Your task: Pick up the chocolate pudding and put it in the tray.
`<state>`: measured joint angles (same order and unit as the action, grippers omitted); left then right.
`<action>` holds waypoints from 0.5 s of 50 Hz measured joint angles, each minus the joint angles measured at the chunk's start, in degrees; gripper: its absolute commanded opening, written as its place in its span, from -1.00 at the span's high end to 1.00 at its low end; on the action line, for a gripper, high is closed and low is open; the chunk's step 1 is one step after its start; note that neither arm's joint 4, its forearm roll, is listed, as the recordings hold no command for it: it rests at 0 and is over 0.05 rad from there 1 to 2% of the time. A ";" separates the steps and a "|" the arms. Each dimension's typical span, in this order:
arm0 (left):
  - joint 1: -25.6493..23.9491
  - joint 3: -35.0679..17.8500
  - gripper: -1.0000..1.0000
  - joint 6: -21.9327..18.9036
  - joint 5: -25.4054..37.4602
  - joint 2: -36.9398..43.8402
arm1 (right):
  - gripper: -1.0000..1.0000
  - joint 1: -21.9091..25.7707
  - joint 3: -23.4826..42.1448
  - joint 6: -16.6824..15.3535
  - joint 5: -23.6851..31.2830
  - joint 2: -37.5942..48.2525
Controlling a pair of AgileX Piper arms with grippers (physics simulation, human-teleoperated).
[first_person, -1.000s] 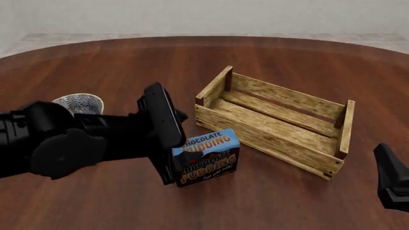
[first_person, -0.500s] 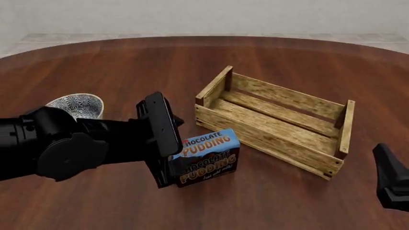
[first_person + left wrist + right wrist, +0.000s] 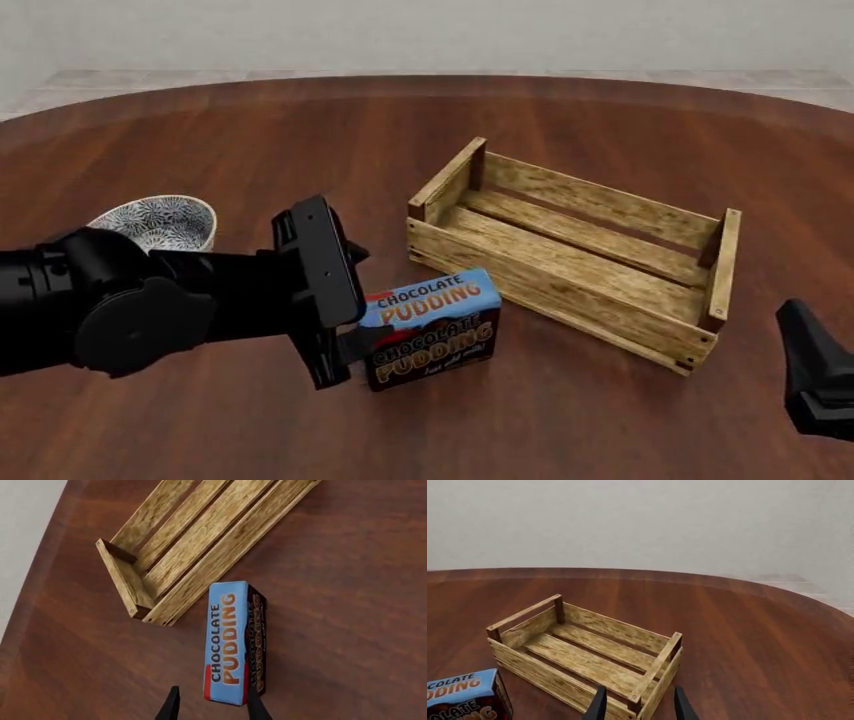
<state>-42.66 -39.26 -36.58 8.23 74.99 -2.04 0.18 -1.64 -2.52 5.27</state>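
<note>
Left black robot gripper has slid back toward the left of the front view since a second ago, uncovering more of the carton's blue top; carton and crate unchanged, right arm barely moved.

Small rectangular chocolate pudding carton, blue top band, dark brown lower part, orange lettering, stands upright on the dark reddish-brown wooden table, just in front of the near-left corner of the open crate-like tray of light worn wooden slats, close but apart from it, not inside.

Left wrist view: two dark fingertips spread apart, straddling the near end of the carton; one tip overlaps its brown side, the other sits clear of the blue face. Contact cannot be confirmed. Tray lies beyond the carton.

Right black gripper at the right edge of the front view, well apart from the carton; right wrist view shows its fingers spread, holding nothing, tray ahead.

Round blue-white patterned bowl sits at far left, partly hidden behind the left arm.
</note>
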 measured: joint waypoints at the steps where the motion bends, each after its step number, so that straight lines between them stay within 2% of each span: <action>1: 0.03 0.04 -1.00 -0.02 -0.05 0.00 | -1.00 -0.01 0.00 -0.01 -0.01 0.01; 25: -0.24 1.29 -1.00 1.49 -3.76 2.73 | -1.00 -0.16 0.00 -0.16 -0.18 0.32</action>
<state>-42.90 -37.97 -35.09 4.47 77.72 -2.20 0.18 -1.80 -2.70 5.60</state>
